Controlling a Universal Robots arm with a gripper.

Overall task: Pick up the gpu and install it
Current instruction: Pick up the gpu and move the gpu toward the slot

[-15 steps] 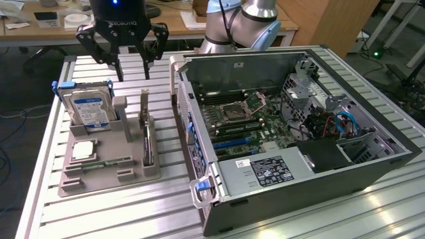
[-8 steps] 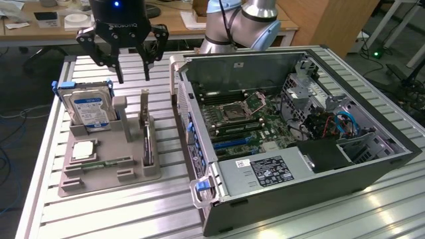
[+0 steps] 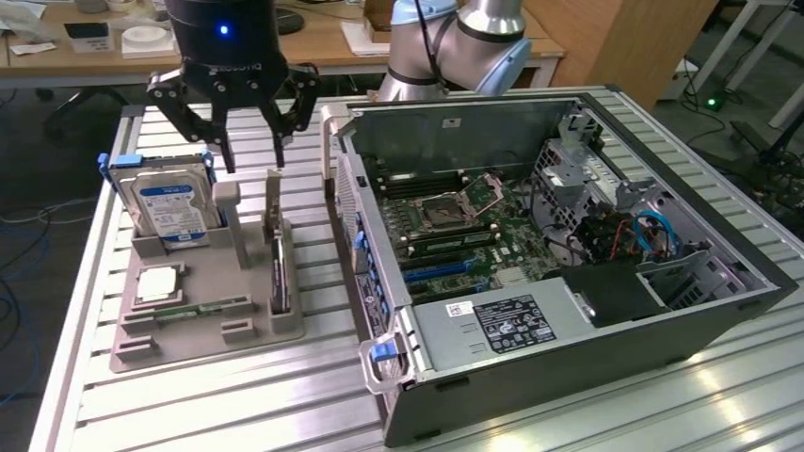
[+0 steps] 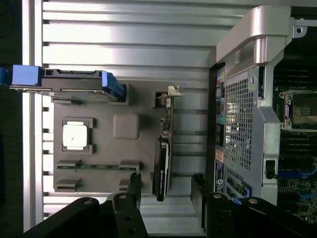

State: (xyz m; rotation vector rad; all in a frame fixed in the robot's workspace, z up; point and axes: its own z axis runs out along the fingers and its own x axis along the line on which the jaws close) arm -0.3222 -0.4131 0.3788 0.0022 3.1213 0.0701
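Pincer (image 3: 252, 155) apart, empty, above gpu (image 3: 278, 268); gpu edge-on, cooler face hidden.

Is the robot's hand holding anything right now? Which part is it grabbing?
Nothing is held. The robot's black fingers hang open and empty above the thin green-and-black gpu card, which stands on edge in its grey plastic holder.

Ribbed aluminium worktop (image 3: 226, 405) carries a grey parts holder (image 3: 233, 278) and, just beside it, an open computer case (image 3: 566, 367) lying on its side.
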